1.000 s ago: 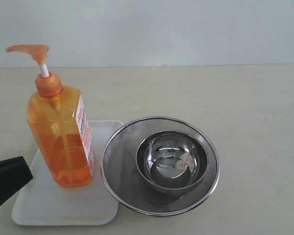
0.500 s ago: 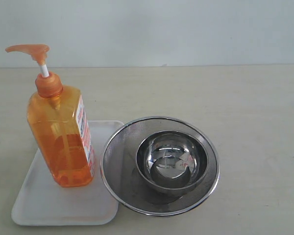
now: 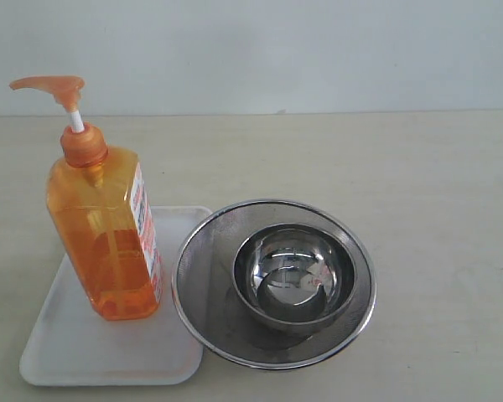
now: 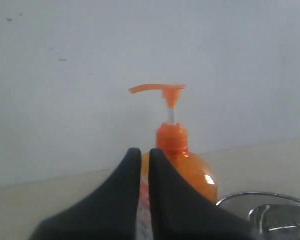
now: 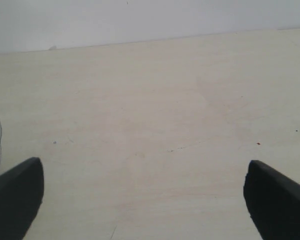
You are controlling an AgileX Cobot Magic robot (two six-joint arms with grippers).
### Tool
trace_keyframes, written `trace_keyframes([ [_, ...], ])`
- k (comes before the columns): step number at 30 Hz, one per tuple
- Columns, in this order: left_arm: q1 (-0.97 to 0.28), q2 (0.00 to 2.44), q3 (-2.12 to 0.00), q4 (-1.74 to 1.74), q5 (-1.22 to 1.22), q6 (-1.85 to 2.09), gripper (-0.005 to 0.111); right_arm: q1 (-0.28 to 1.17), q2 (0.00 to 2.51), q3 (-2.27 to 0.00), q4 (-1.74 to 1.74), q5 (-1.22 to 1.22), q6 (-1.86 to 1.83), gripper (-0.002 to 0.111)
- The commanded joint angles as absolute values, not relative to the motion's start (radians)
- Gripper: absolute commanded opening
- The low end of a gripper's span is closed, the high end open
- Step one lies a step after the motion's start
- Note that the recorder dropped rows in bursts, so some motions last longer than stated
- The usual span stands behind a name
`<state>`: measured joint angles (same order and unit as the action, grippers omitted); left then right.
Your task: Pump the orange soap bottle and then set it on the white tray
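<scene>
The orange soap bottle [image 3: 105,234] stands upright on the white tray [image 3: 109,347] at the left of the exterior view, pump head raised on its white stem. Neither arm shows in that view. In the left wrist view my left gripper [image 4: 145,152] is shut with nothing in it, its black fingers nearly touching, and the orange soap bottle [image 4: 190,167] stands apart beyond them. My right gripper [image 5: 142,172] is open over bare table, one finger at each lower corner of its view.
A round steel mesh strainer [image 3: 197,251] with a steel bowl [image 3: 295,276] inside sits right of the tray, its rim over the tray's edge. The strainer's rim [image 4: 260,197] also shows in the left wrist view. The beige tabletop [image 3: 436,209] runs to a pale wall.
The left gripper's black tip, at the lower left edge of the exterior view one second ago, has withdrawn out of that view. The bottle has not moved.
</scene>
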<state>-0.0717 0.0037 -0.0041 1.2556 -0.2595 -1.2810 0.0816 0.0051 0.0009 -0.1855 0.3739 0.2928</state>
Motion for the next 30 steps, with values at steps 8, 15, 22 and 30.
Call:
trace_keyframes([
  [8,-0.08,0.0,0.0,1.253,-0.179,-1.348,0.005,0.08,0.0,0.0,-0.191,0.371,0.294,0.105],
  [15,-0.08,0.0,0.0,1.246,-0.197,-1.443,0.005,0.08,0.0,0.0,-0.191,0.367,0.294,0.105],
  [22,-0.08,0.0,0.0,1.246,-0.165,-1.298,0.005,0.08,0.0,0.0,-0.191,0.367,0.294,0.105],
  [30,-0.08,0.0,0.0,0.633,-0.059,-0.895,0.005,0.08,0.0,0.0,-0.191,0.367,0.294,0.105],
])
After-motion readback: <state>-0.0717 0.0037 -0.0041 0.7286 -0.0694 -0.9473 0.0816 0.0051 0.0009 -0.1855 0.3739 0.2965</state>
